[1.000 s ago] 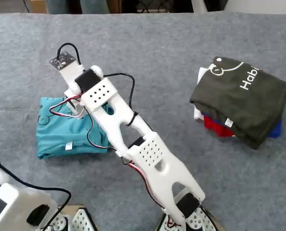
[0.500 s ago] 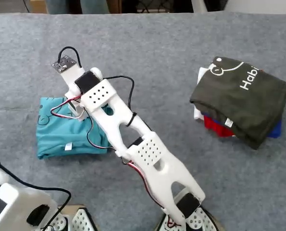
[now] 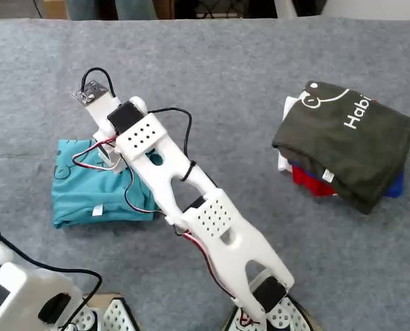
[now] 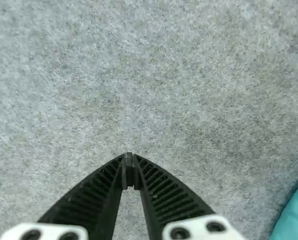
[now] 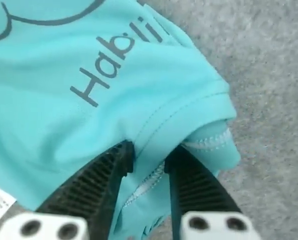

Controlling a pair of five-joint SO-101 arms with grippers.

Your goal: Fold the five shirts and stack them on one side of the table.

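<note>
A grey felted cloth (image 3: 225, 83) covers the table, with a stack (image 3: 346, 148) of four folded shirts, a dark olive shirt (image 3: 349, 131) on top, lying at 3 o'clock in the high view. The fifth garment, a folded teal shirt (image 3: 87, 193), rests well apart from it at 9 o'clock. The right arm (image 3: 191, 200) stretches from its base at 6 o'clock toward 10 o'clock. In its wrist view, the right gripper (image 5: 149, 152) is closing on a hemmed edge of the teal shirt with its ribbed jaws. The left gripper (image 4: 128, 159) hangs over bare cloth just beside the teal shirt, its jaws pressed together on nothing. The step in hand appears to be taking hold of the last shirt. Done well, it would call for a bite that takes in every layer at the fold, since a hold on one hem alone could let the bundle fall open on the lift. A low, steady carry toward 3 o'clock, and a release squarely over the dark olive shirt, should keep the pile neat. The idle left gripper could support the far edge.
</note>
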